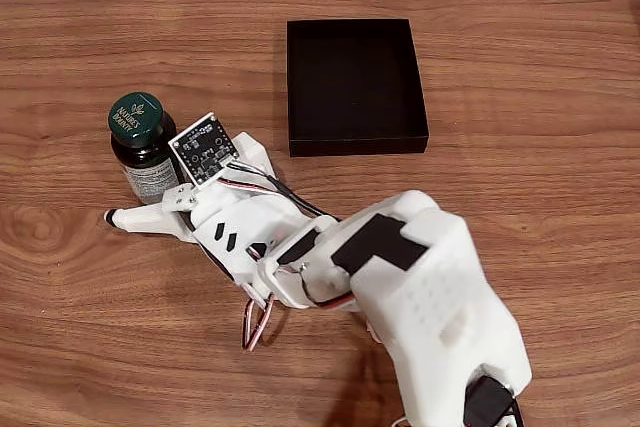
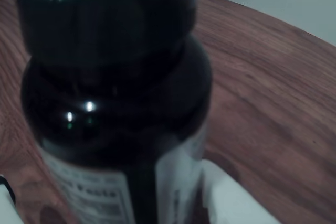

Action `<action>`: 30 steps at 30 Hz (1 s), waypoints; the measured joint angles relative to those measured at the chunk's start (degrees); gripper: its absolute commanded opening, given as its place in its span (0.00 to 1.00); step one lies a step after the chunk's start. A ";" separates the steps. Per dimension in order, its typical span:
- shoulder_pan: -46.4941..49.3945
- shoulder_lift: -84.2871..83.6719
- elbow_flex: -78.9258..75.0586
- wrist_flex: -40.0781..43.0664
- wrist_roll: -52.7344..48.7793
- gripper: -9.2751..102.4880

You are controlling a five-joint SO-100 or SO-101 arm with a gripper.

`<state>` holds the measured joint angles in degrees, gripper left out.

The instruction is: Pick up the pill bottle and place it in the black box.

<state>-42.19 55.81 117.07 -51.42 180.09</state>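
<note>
Pincer: your white pincer (image 1: pixel 140 209) reaches across the wooden bench (image 1: pixel 520 147) in the fixed view, its fingers spread around the pill bottle (image 1: pixel 143 147); one black-tipped finger (image 1: pixel 115 217) is held well above the wood just in front of the bottle, the other is hidden behind the small circuit board (image 1: pixel 204 147) on your wrist.

Grip: you cannot tell from either view whether the fingers press the glass or merely flank it; the wrist view shows a white finger (image 2: pixel 231 198) close beside the bottle's lower right, with a thin dark gap between them.

Pill bottle: it stands upright on the bench right at your fingertips, dark glass, dark green cap (image 1: pixel 135 117) with a pale logo facing up, white label toward you. In the wrist view the pill bottle (image 2: pixel 115 108) looms large and blurred, cap at top, printed label (image 2: pixel 89 192) at bottom.

Black box: the black box (image 1: pixel 355 137) sits well apart from your pincer, beyond and to the right of it in the fixed view, flat on the wood, nothing inside.

Arm: your white arm (image 1: pixel 430 297) runs from the lower right of the fixed view up-left toward the bottle, red and black wires (image 1: pixel 255 322) looping beneath it.
</note>
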 measured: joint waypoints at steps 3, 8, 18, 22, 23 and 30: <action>0.26 -0.35 -1.93 0.62 -0.09 0.46; 1.41 -0.35 -3.43 1.93 -1.76 0.43; 1.32 -0.35 -3.60 2.90 -4.13 0.34; 1.32 -0.09 -3.60 2.90 -3.87 0.30; 1.49 0.18 -3.60 2.90 -4.13 0.29; 1.67 2.20 -1.41 2.90 -3.87 0.27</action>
<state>-40.52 58.01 115.66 -48.52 176.22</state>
